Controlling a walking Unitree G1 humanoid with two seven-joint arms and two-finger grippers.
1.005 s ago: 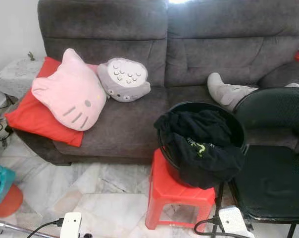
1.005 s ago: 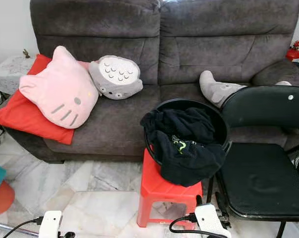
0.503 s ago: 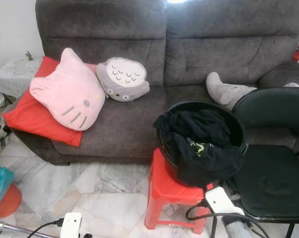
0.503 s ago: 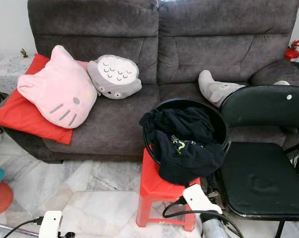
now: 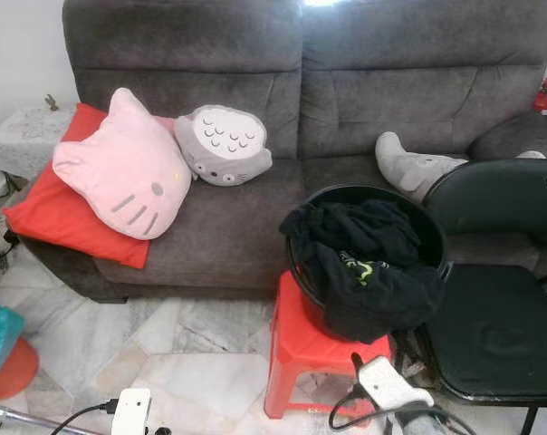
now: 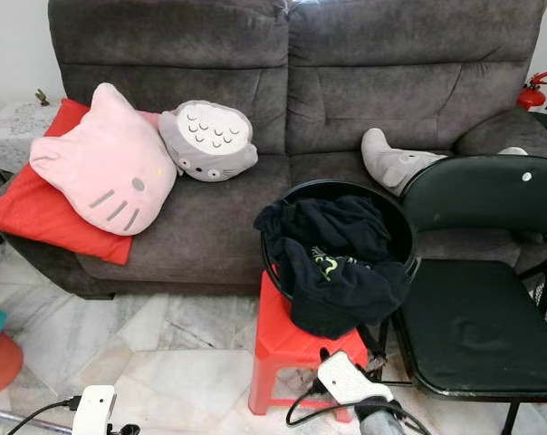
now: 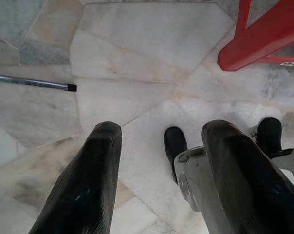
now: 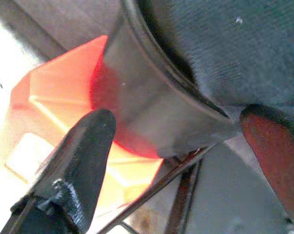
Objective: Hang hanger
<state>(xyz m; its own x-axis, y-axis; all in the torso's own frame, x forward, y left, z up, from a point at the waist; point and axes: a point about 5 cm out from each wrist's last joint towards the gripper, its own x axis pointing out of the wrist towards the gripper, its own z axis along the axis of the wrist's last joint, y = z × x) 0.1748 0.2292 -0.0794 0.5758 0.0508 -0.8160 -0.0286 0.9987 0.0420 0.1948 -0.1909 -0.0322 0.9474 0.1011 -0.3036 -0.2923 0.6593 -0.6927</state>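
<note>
A black round basket (image 5: 344,191) stands on a red plastic stool (image 5: 296,344) in front of the sofa. Black clothes (image 5: 369,263) are heaped in it and spill over its front rim. My right arm's white wrist housing (image 5: 387,385) is low beside the stool's front right corner. In the right wrist view my right gripper (image 8: 178,117) is open, its fingers spread around the basket's wall (image 8: 152,112) and the stool (image 8: 54,102), holding nothing. My left gripper (image 7: 161,129) hangs open above the marble floor.
A black folding chair (image 5: 495,326) stands right of the stool. The grey sofa (image 5: 255,217) carries a pink cat pillow (image 5: 124,177), a grey owl pillow (image 5: 224,145), a red cushion (image 5: 47,213) and a grey plush (image 5: 414,168). A metal pole (image 7: 30,82) lies on the floor.
My right wrist has come up from the bottom edge and shifted left toward the stool's front. The view has drifted slightly; basket, clothes and chair stay put.
</note>
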